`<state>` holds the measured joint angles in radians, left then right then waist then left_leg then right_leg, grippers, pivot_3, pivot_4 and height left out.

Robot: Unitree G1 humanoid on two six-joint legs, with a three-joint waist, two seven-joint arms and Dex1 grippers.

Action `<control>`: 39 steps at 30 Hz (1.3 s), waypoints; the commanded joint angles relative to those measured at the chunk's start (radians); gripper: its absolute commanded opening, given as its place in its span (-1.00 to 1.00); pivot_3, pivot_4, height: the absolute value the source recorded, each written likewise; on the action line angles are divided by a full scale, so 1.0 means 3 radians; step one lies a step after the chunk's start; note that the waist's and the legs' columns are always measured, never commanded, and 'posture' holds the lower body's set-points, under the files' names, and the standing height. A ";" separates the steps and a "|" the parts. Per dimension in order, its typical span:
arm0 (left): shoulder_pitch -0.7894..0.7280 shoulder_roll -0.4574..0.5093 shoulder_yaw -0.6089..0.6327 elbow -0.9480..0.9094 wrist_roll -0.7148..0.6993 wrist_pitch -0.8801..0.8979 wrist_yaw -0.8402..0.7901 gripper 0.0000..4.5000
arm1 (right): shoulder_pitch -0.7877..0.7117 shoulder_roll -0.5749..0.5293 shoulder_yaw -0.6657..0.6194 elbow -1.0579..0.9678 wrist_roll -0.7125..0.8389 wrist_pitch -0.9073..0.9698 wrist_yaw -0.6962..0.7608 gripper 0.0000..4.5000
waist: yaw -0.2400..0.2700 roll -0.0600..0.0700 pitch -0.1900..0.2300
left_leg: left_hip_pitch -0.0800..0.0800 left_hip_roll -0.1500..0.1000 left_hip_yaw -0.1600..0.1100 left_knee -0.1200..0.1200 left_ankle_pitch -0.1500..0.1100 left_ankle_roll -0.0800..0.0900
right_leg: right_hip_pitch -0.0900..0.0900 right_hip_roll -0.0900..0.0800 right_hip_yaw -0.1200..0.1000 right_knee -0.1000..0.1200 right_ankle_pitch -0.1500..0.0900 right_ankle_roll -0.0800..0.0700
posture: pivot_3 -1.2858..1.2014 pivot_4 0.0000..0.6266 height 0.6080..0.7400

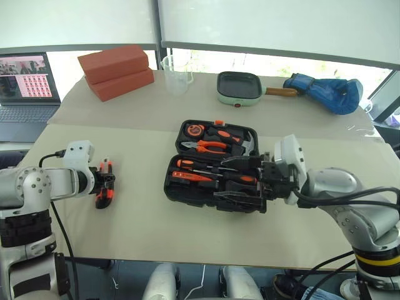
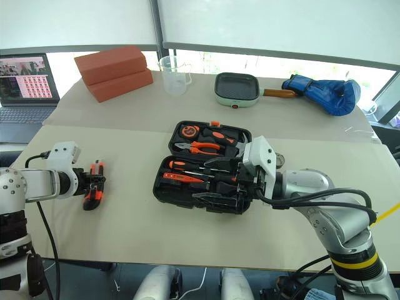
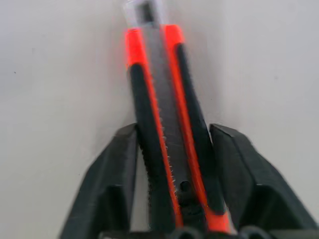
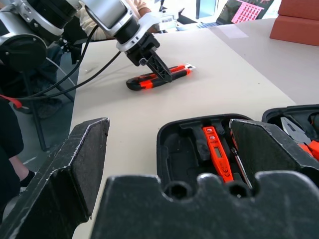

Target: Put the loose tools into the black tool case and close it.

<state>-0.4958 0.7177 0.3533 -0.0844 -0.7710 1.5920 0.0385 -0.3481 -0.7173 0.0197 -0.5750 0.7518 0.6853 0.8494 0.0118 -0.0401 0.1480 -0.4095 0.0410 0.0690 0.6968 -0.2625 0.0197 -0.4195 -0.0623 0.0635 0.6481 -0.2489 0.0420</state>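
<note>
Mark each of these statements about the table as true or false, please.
1. The tool case is open. True.
2. The utility knife is inside the case. False: it lies on the table, left of the case.
3. The left pincer has its fingers on both sides of the knife. True.
4. The right pincer holds a screwdriver. False: it is open and empty, over the case.
5. The frying pan stands behind the case. True.

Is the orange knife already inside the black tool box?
No, the knife lies on the table between the left gripper's fingers, well apart from the open tool box.
</note>
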 commanded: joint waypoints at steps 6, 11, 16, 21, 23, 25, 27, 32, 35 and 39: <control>-0.0194 0.0789 -0.0923 -0.0080 0.0219 -0.0928 -0.1471 -0.32 | -0.0016 -0.0183 -0.0178 -0.0068 0.0124 0.0038 0.0122 1.00 | -0.0006 -0.0006 0.0005 | -0.0006 -0.0009 0.0001 -0.0005 0.0003 -0.0004 | -0.0008 0.0002 0.0001 -0.0003 -0.0001 -0.0001 | 0.03 -0.52 1.00; -0.0760 0.1247 -0.1986 -0.0027 0.0810 -0.2476 -0.3614 -0.32 | 0.0092 -0.0254 -0.0254 -0.0169 0.0218 0.0121 0.0071 1.00 | 0.0013 -0.0008 0.0007 | -0.0017 -0.0010 0.0015 -0.0007 0.0006 -0.0009 | -0.0013 0.0002 -0.0005 -0.0010 -0.0002 -0.0004 | 0.03 -0.52 1.00; -0.1445 0.0931 -0.2693 0.0432 0.1450 -0.3406 -0.4715 -0.32 | 0.0243 -0.0265 -0.0345 -0.0331 0.0288 0.0189 -0.0079 1.00 | 0.0013 -0.0008 0.0007 | -0.0019 -0.0009 0.0034 -0.0006 0.0006 -0.0005 | -0.0010 0.0007 -0.0006 -0.0016 -0.0004 -0.0004 | 0.03 -0.52 1.00; -0.1713 0.0520 -0.3121 0.0636 0.1837 -0.3918 -0.5402 -0.32 | 0.0483 -0.0271 -0.0505 -0.0558 0.0374 0.0241 -0.0303 1.00 | -0.0002 -0.0008 0.0007 | -0.0026 -0.0009 0.0033 -0.0003 0.0003 0.0002 | -0.0013 0.0008 -0.0001 -0.0017 -0.0006 0.0001 | 0.03 -0.52 1.00; -0.1751 0.0331 -0.3205 0.0767 0.1988 -0.4054 -0.5461 -0.32 | 0.0580 -0.0271 -0.0588 -0.0639 0.0449 0.0269 -0.0395 1.00 | 0.0000 -0.0008 0.0007 | -0.0029 -0.0009 0.0032 -0.0001 0.0002 0.0005 | -0.0014 0.0008 0.0000 -0.0017 -0.0008 0.0003 | 0.03 -0.52 1.00; -0.1801 0.0100 -0.3291 0.0943 0.2154 -0.4115 -0.5445 -0.32 | 0.0695 -0.0290 -0.0662 -0.0725 0.0491 0.0287 -0.0466 1.00 | -0.0007 -0.0008 0.0007 | -0.0033 -0.0009 0.0030 0.0006 0.0000 0.0007 | -0.0015 0.0008 0.0000 -0.0017 -0.0007 0.0005 | 0.03 -0.52 1.00; -0.1850 -0.0107 -0.3363 0.1087 0.2301 -0.4133 -0.5415 -0.32 | 0.0794 -0.0312 -0.0719 -0.0794 0.0515 0.0297 -0.0520 1.00 | 0.0000 -0.0008 0.0007 | -0.0037 -0.0010 0.0025 0.0012 -0.0001 0.0009 | -0.0014 0.0008 0.0000 -0.0017 -0.0007 0.0007 | 0.03 -0.52 1.00; -0.1921 -0.0331 -0.3440 0.1216 0.2498 -0.3998 -0.5506 -0.32 | 0.0911 -0.0306 -0.0757 -0.0853 0.0548 0.0272 -0.0632 1.00 | 0.0000 -0.0008 0.0007 | -0.0043 -0.0011 0.0003 0.0023 -0.0005 0.0016 | -0.0014 0.0008 0.0001 -0.0016 -0.0007 0.0013 | 0.03 -0.52 1.00; -0.2008 -0.0524 -0.3433 0.1308 0.2539 -0.3635 -0.5483 -0.32 | 0.0931 -0.0297 -0.0747 -0.0862 0.0547 0.0255 -0.0676 1.00 | -0.0003 -0.0008 0.0007 | -0.0043 -0.0012 -0.0003 0.0023 -0.0005 0.0017 | -0.0013 0.0008 0.0001 -0.0014 -0.0007 0.0013 | 0.03 -0.52 1.00; -0.2062 -0.0669 -0.3437 0.1307 0.2582 -0.3182 -0.5466 -0.32 | 0.0917 -0.0308 -0.0743 -0.0848 0.0554 0.0242 -0.0700 1.00 | -0.0004 -0.0008 0.0007 | -0.0044 -0.0013 -0.0008 0.0025 -0.0005 0.0017 | -0.0013 0.0008 0.0001 -0.0014 -0.0008 0.0014 | 0.03 -0.52 1.00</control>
<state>-1.0874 0.5293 -0.6843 0.3221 -0.0045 0.5652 -1.6042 -0.0641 -0.8044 -0.1780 -0.8034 0.9009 0.7720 0.6442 0.0106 -0.0424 0.1502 -0.4228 0.0371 0.0665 0.7044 -0.2642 0.0250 -0.4235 -0.0600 0.0638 0.6441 -0.2513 0.0465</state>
